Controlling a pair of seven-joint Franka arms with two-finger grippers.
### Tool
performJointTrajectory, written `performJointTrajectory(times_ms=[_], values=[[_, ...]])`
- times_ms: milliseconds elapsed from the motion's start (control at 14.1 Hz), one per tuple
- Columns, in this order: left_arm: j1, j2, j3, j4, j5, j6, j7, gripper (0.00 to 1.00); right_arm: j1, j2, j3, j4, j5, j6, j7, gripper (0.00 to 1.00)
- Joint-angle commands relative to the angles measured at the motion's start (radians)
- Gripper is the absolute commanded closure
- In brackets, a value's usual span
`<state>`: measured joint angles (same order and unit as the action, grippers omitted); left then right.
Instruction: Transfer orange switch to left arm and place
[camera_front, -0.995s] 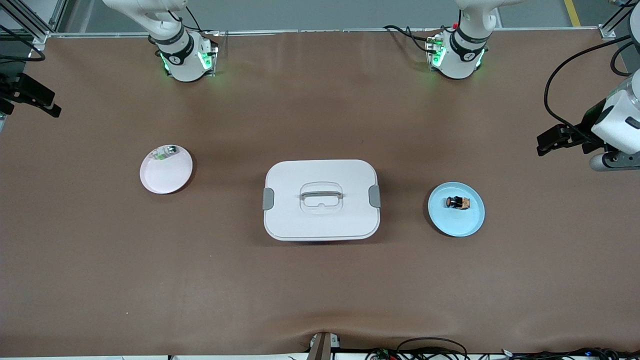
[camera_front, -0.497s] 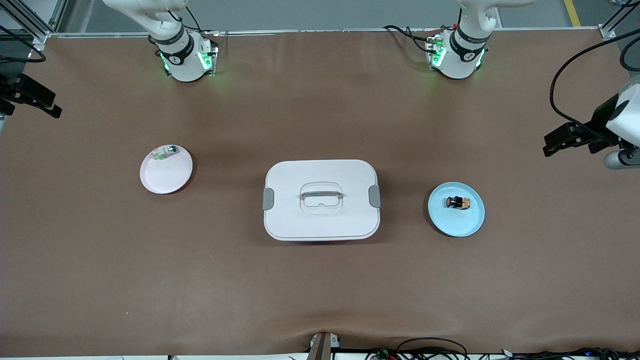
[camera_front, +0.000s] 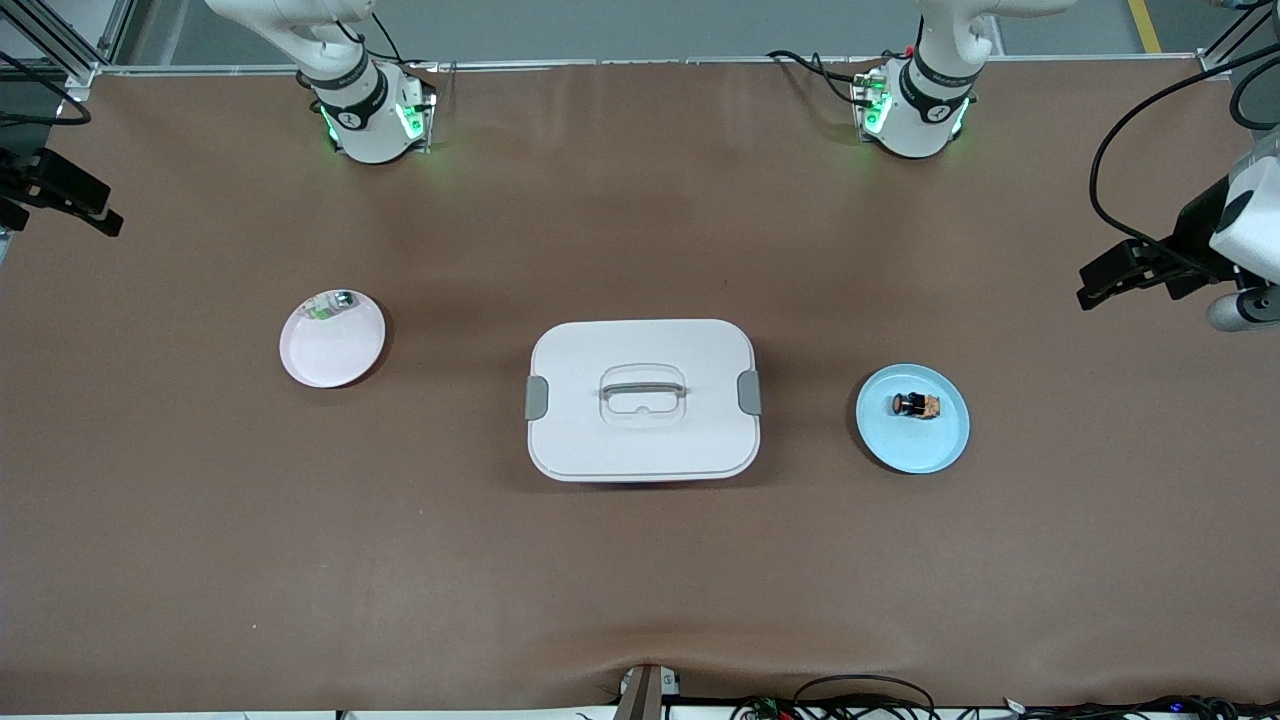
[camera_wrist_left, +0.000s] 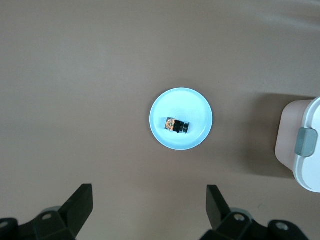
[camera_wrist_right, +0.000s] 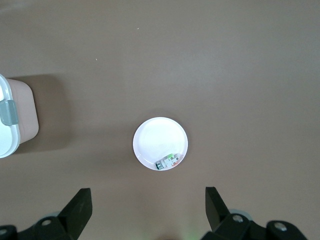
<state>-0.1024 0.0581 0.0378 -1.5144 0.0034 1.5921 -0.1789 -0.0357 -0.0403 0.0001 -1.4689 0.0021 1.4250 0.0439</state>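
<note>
Since the orange switch (camera_wrist_left: 177, 125) lies on the blue plate (camera_wrist_left: 197, 107) ahead of the open, empty left gripper (camera_wrist_left: 150, 210), it should descend straight, straddling the switch, clear of the box (camera_wrist_left: 305, 165), while the right gripper (camera_wrist_right: 145, 210), open too, waits.

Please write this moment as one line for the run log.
orange switch: on blue plate | box: lid on, between plates | left gripper: open, empty | right gripper: open, empty
</note>
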Motion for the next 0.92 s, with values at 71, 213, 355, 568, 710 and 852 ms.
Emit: performJointTrajectory(times_ms=[71,213,355,568,710,852], values=[[0.036,-0.095,-0.001,-0.082,-0.034,-0.006,0.010,0.00,0.000,0.008,-0.002,0.013,-0.010,0.009,0.013,0.00],[0.035,-0.116,-0.003,-0.095,-0.034,-0.015,0.012,0.00,0.000,0.008,-0.002,0.013,-0.010,0.009,0.013,0.00],[0.030,-0.116,-0.012,-0.092,-0.034,-0.067,0.010,0.00,0.002,0.010,-0.003,0.013,-0.010,0.009,0.013,0.00],[0.029,-0.110,-0.015,-0.086,-0.036,-0.072,0.015,0.00,0.005,0.010,-0.002,0.013,-0.008,0.011,0.013,0.00],[0.030,-0.104,-0.015,-0.078,-0.033,-0.069,0.018,0.00,0.005,0.010,-0.002,0.013,-0.008,0.011,0.013,0.00],[0.030,-0.101,-0.013,-0.075,-0.013,-0.064,0.021,0.00,0.007,0.010,-0.002,0.013,-0.008,0.011,0.014,0.00]])
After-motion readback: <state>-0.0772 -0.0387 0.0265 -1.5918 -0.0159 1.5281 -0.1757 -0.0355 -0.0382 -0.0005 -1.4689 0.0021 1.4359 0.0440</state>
